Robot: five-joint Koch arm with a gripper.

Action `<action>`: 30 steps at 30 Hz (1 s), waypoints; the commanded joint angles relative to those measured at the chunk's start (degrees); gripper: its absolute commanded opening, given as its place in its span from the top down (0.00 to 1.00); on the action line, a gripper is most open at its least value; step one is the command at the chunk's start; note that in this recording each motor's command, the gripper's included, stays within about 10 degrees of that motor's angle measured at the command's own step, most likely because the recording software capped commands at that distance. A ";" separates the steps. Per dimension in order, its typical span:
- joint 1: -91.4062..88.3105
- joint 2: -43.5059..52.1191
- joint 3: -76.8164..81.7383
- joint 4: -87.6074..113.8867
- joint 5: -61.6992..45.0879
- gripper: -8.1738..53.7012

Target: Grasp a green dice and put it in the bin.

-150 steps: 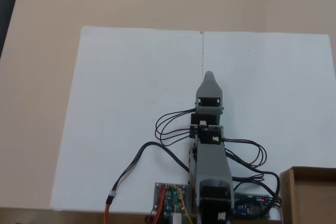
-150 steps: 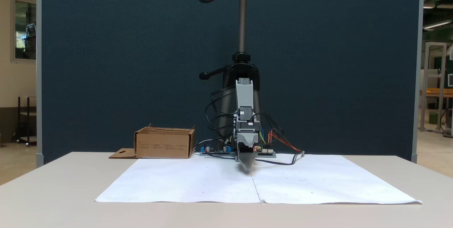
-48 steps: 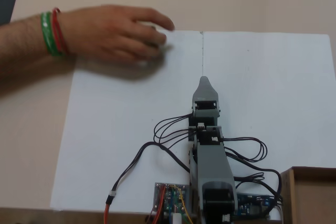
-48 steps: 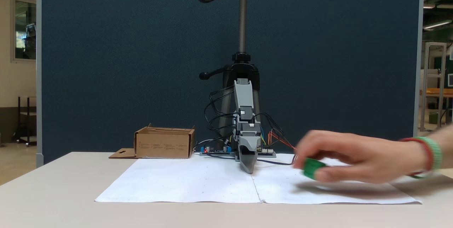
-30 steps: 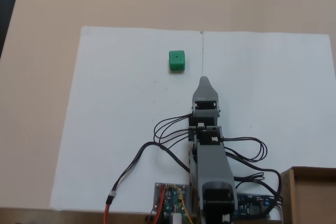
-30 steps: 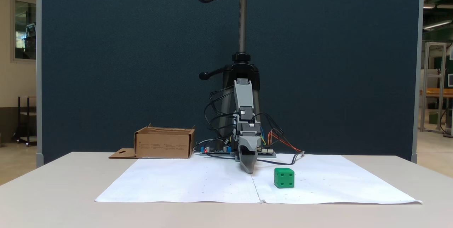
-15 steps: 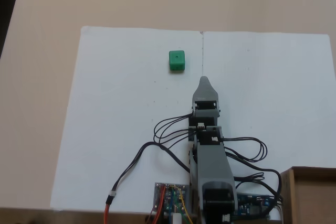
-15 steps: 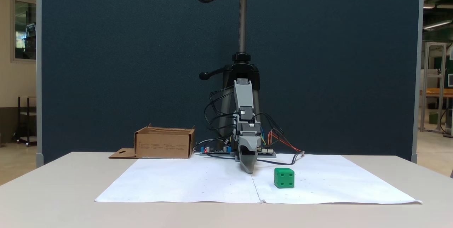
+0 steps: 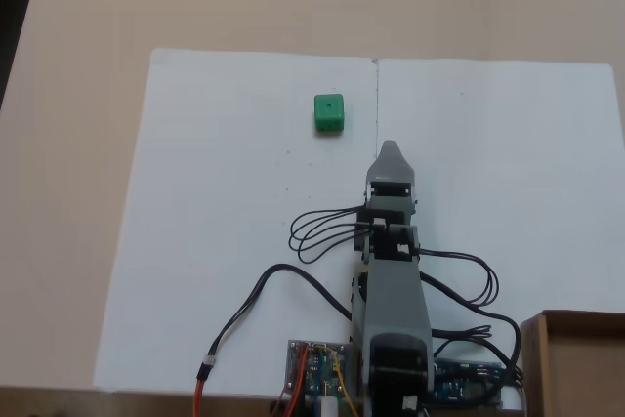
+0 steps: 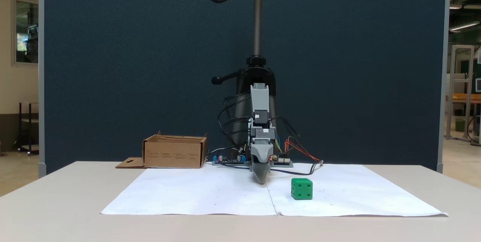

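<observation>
The green dice point(image 9: 329, 112) point(image 10: 301, 188) lies alone on the white paper. In the fixed view from above, my gripper point(image 9: 391, 148) points up the paper, its tip a short way below and to the right of the dice. In the fixed view from the front, the gripper point(image 10: 260, 180) hangs just above the paper, to the left of the dice and apart from it. A single grey tip shows in both fixed views, so the jaws' spacing cannot be read. The bin point(image 9: 573, 321) point(image 10: 174, 152) is a brown box beside the arm's base.
White paper point(image 9: 225, 222) covers the middle of the beige table. Circuit boards point(image 9: 317, 370) and loose black cables point(image 9: 322, 231) sit around the arm's base. A tripod point(image 10: 257, 73) stands behind it in front of a dark blue screen.
The arm has swung slightly, its tip shifting right as seen from above and left as seen from the front. The dice has stayed where it was.
</observation>
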 commanded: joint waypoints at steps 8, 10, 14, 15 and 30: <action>1.32 -7.91 -30.32 34.52 3.96 0.16; 0.00 -11.07 -35.95 41.03 5.89 0.16; -6.94 -13.80 -43.77 53.42 11.78 0.16; -8.61 -14.41 -45.44 56.67 13.45 0.16; -22.68 -22.50 -58.80 92.72 23.20 0.19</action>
